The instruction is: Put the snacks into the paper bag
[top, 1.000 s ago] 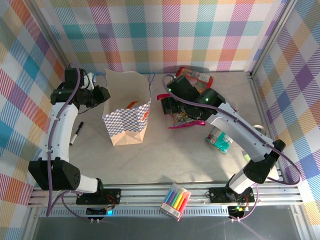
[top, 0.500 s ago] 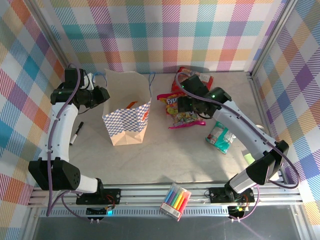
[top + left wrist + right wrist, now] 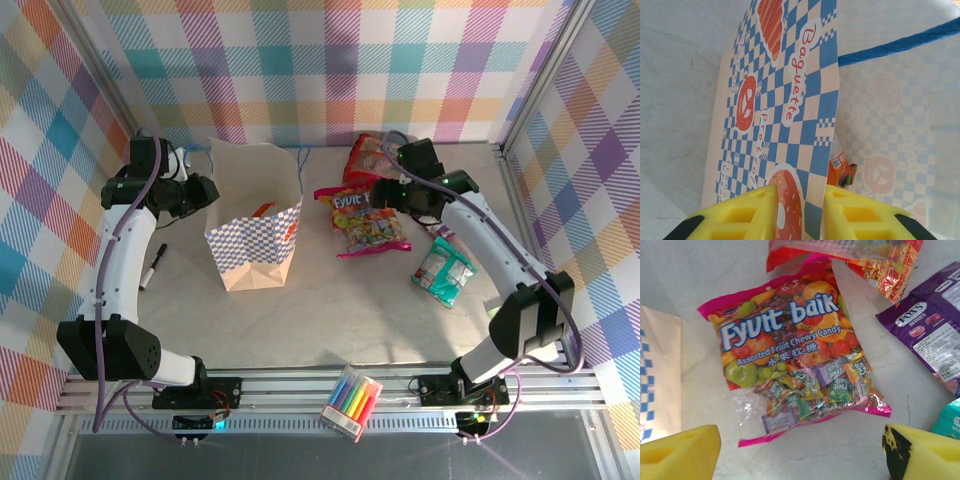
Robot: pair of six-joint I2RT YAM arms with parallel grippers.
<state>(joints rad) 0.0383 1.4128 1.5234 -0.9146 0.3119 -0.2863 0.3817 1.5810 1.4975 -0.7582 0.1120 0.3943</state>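
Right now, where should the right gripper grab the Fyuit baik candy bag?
Probably straight down on the lower, clear-windowed half of the candy bag: it lies flat, and the candies bulge there, giving the right gripper something to pinch. A red packet crowds its top edge.

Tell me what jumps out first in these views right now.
The tan kraft paper bag with a blue-and-white checkered band stands open left of centre on the table, its side wall beside the left gripper. To its right lies a glossy pink-edged multicolour fruit candy packet, with the right gripper open and hovering just above it.
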